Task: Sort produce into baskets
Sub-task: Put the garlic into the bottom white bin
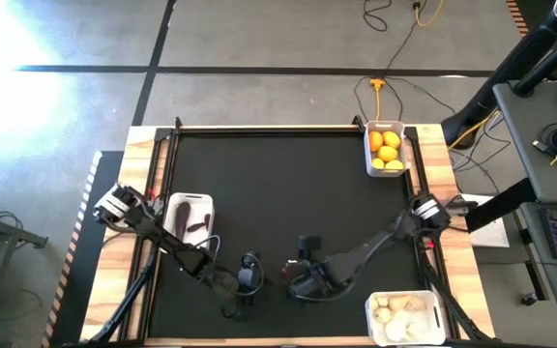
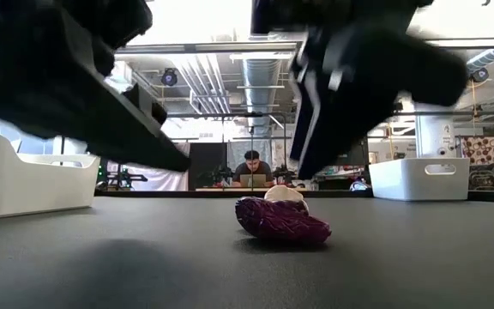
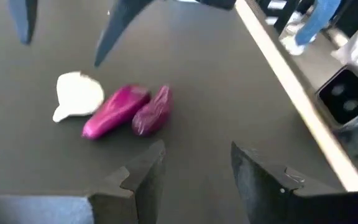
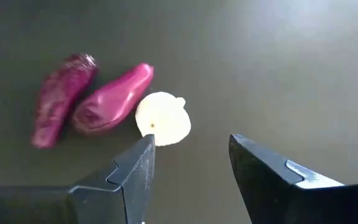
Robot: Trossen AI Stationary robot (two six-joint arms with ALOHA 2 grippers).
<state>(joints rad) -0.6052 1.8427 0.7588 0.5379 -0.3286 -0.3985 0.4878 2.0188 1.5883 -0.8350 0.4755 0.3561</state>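
Left basket (image 1: 188, 215): white bin at the table's left side, a dark purple vegetable (image 1: 192, 226) lying inside.
Left gripper (image 3: 194, 168): low over the front middle of the black mat (image 1: 278, 193), fingers spread apart, nothing between them; the loose produce lies ahead of it.
Loose produce: two purple vegetables side by side, touching, (image 4: 114, 98) and (image 4: 59, 96), with a whitish garlic bulb (image 4: 163, 118) just beside one of them. In the low view a purple vegetable (image 2: 283, 221) lies on the mat with the bulb (image 2: 283, 193) peeking up behind it.
Right gripper (image 4: 191, 158): also near the front middle, just right of the left one, fingers wide apart and empty, the garlic bulb just ahead of its tips.
Far right basket (image 1: 388, 148): at the back right corner, holding several yellow citrus fruits (image 1: 388, 146).
Near right basket (image 1: 404, 317): at the front right corner, holding whitish garlic bulbs (image 1: 401, 309).
Background: a person (image 2: 252, 166) sits at a desk beyond the table.
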